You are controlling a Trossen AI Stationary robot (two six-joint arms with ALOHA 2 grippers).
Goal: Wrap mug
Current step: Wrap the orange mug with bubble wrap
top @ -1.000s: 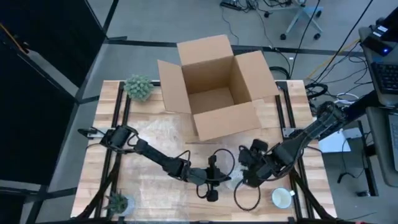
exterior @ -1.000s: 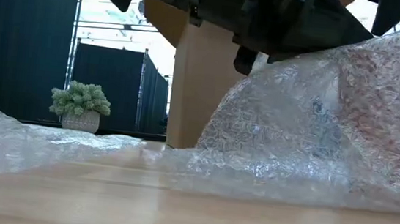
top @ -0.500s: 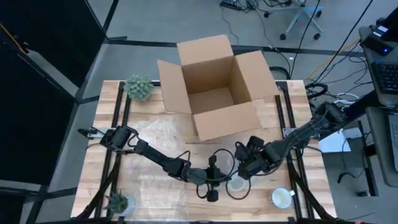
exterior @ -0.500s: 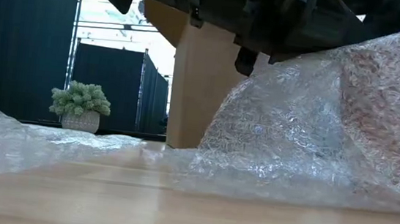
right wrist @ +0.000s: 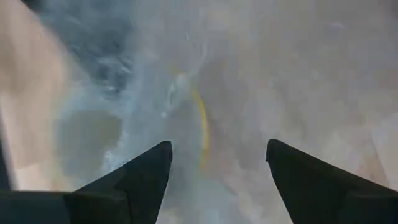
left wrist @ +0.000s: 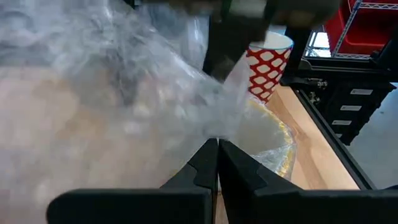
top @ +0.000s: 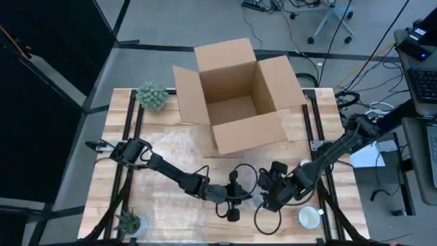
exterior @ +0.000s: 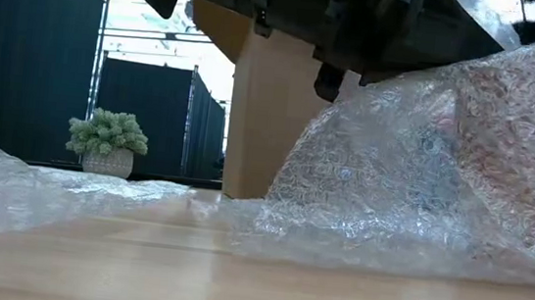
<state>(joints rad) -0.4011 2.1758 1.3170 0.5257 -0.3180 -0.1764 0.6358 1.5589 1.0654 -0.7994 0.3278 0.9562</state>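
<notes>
A clear bubble wrap sheet (top: 174, 147) lies over the table's left and middle and bulges up at the near middle (exterior: 393, 172). Under it there, a yellow-rimmed mug (right wrist: 200, 124) shows dimly (left wrist: 268, 134). A second mug, red and white (left wrist: 267, 62), stands uncovered near the front right (top: 308, 217). My left gripper (top: 244, 198) is shut on the wrap beside the covered mug. My right gripper (top: 266, 199) hovers open over the covered mug, one finger to each side (right wrist: 217, 144). Whether it touches the wrap, I cannot tell. My left gripper (left wrist: 217, 142) pinches a gathered fold of the bubble wrap (left wrist: 219, 127) between its two fingertips, coming in about level from the table's left. From the pinch the wrap fans out and up over the mug. The rest of the sheet lies on the table.
An open cardboard box (top: 235, 96) stands at the far middle of the table. A small potted plant (top: 151, 96) stands at the far left and another (top: 130, 222) at the near left corner. Loose cables loop around both wrists near the front edge.
My right gripper swung a little toward the far left, then came back toward the near edge. It now stands over the covered mug. My left gripper has kept its hold, and the wrap bulge has barely shifted.
</notes>
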